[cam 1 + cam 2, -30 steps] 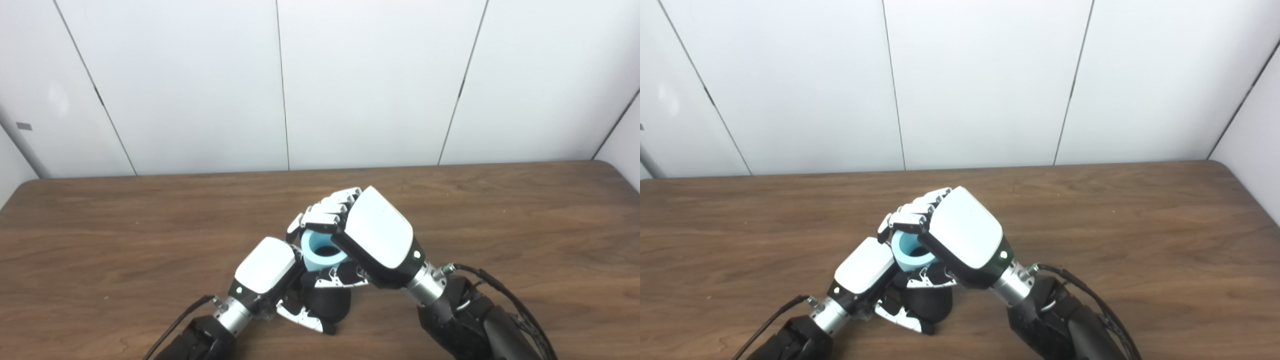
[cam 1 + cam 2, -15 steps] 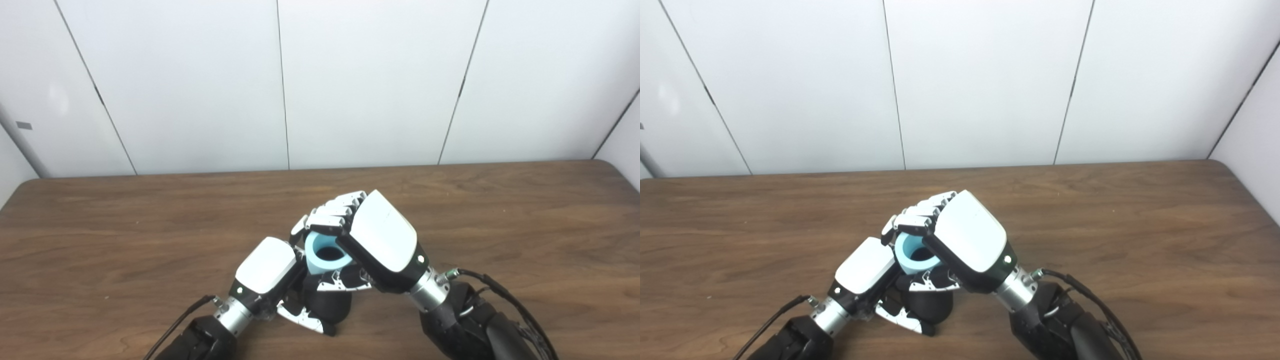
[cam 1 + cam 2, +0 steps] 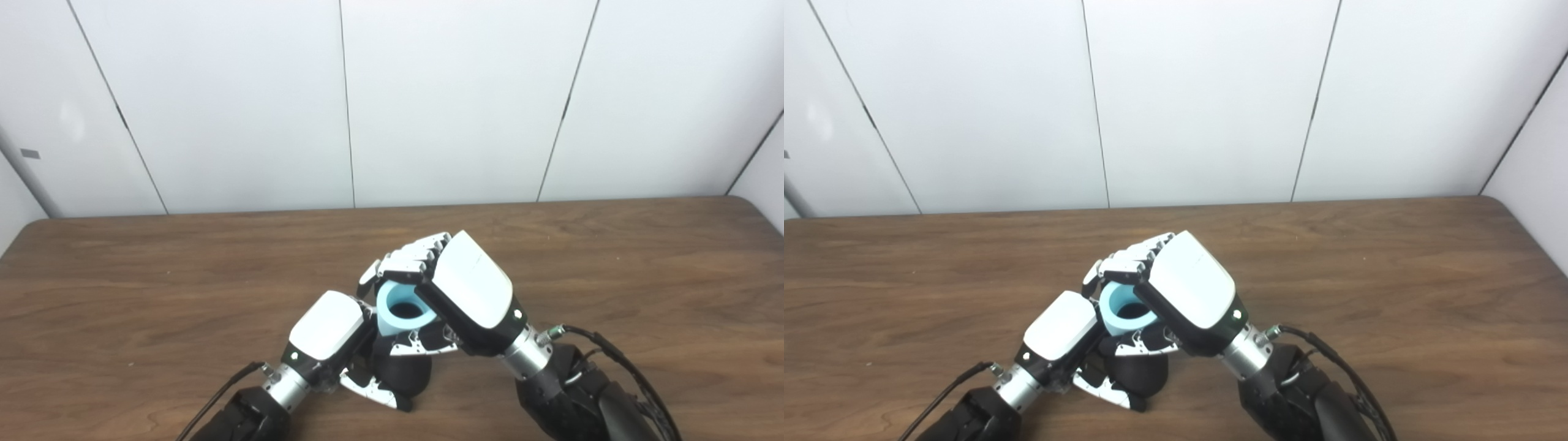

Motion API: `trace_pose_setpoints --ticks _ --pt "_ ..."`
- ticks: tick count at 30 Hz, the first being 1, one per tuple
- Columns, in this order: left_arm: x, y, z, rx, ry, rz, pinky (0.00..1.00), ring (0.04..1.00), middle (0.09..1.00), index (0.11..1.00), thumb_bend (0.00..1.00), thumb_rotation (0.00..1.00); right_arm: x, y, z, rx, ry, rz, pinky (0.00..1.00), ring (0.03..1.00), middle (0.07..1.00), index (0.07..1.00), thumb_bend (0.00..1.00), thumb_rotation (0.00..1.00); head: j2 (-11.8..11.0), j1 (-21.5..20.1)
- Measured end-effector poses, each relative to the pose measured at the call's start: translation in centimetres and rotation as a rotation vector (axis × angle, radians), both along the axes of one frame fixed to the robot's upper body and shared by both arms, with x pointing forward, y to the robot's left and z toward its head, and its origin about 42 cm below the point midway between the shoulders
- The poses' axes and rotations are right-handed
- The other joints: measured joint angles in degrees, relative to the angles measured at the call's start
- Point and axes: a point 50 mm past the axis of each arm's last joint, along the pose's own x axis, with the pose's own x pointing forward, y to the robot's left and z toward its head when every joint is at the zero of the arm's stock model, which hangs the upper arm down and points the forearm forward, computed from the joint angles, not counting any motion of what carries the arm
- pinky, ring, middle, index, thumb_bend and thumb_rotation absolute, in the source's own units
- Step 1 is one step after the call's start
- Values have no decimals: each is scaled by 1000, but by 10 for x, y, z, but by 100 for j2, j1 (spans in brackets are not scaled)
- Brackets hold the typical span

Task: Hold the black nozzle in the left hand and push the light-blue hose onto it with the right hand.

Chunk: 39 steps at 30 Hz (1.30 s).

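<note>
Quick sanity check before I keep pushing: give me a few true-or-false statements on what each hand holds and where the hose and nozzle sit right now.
1. The right hand is closed around the light-blue hose. True.
2. The left hand is open and holds nothing. False: it grips the black nozzle.
3. The hose's open end faces up toward the cameras. True.
4. The hose lies flat on the wooden table, away from both hands. False: it is held upright, directly above the nozzle.
5. The nozzle is a bright red part. False: it is black.
</note>
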Motion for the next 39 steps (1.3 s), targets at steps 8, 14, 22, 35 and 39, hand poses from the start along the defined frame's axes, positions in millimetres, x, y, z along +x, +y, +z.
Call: trace_pose_setpoints --ticks 8,14,22,35,39 --pt "0 0 0 1 1 -1 74 117 188 481 518 39 1 1 0 8 16 0 140 204 407 529 519 0 18 0" --pt "0 0 0 1 3 0 73 117 185 481 518 39 4 3 3 5 47 9 105 153 469 480 530 0 26 9" --pt "0 0 0 -2 4 1 75 117 184 481 518 39 9 5 8 -12 90 22 83 130 469 479 531 0 26 9" --pt "0 0 0 -2 4 2 76 116 184 481 518 40 15 5 13 -5 158 40 66 113 469 479 531 0 44 9" --pt "0 0 0 -1 5 2 76 117 186 481 518 39 16 3 13 6 174 44 71 122 469 479 531 0 44 18"
